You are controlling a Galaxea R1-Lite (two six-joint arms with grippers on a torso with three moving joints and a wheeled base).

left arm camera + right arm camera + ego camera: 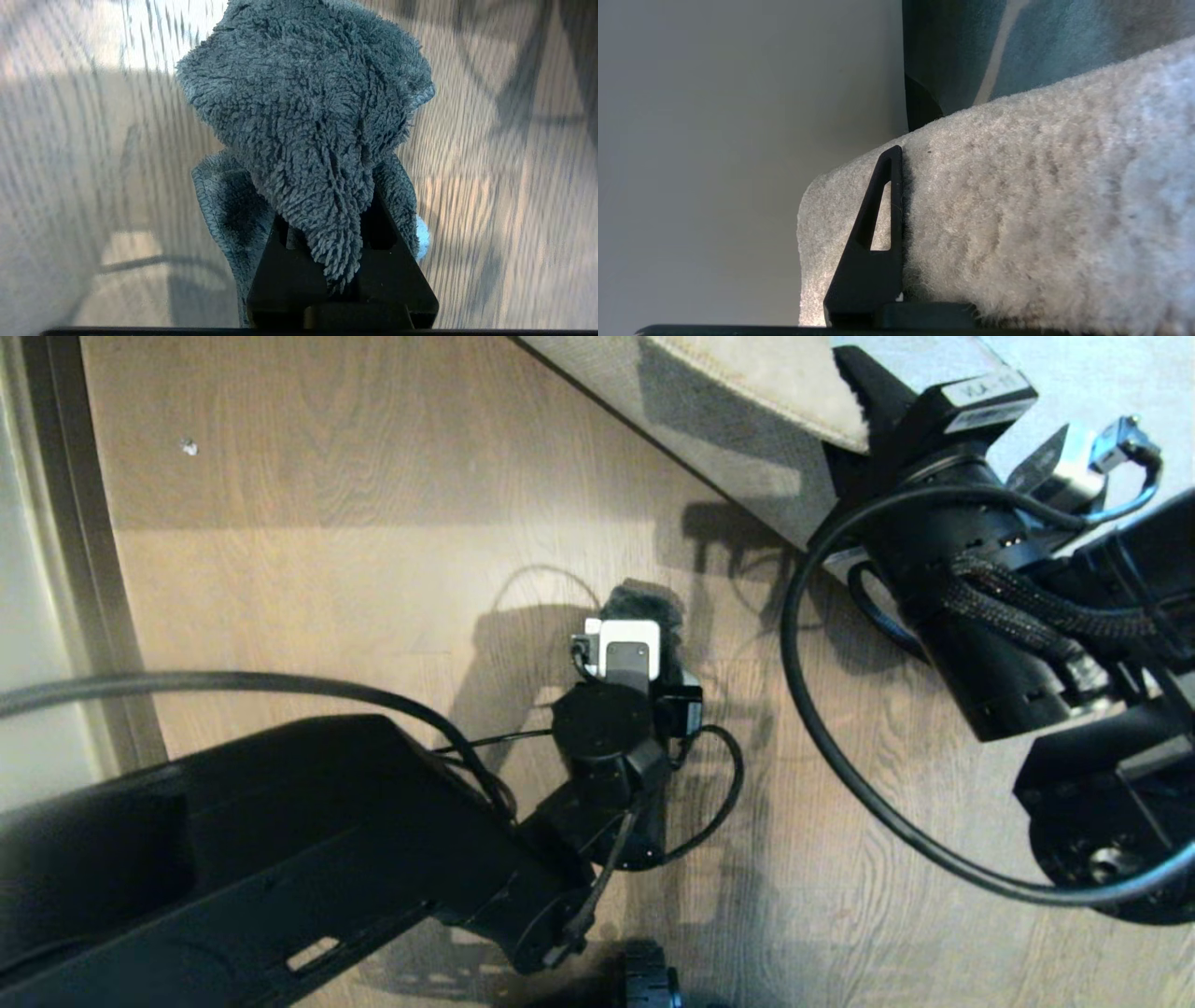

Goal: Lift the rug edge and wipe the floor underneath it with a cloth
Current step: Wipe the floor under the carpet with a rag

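Right end effector (854,406) is clamping the grey-beige low-pile rug edge (775,383) raised; left end effector (343,261), clamped on the fuzzy charcoal cloth (303,116), is wiping brown wood-plank floor (373,569); exposed strip looks unfinished.

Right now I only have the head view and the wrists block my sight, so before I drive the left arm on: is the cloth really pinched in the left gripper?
Observer: Yes. In the left wrist view the left gripper is shut on the cloth, a fuzzy grey wad bunched between the fingers.
Operator: Is the cloth spread out ahead of the fingers?
Observer: It fans out past the fingertips, with the floor behind it.
Operator: And the right gripper, does it have the rug?
Observer: Yes. In the right wrist view the right gripper is clamped on the rug edge; one finger lies against the pile.
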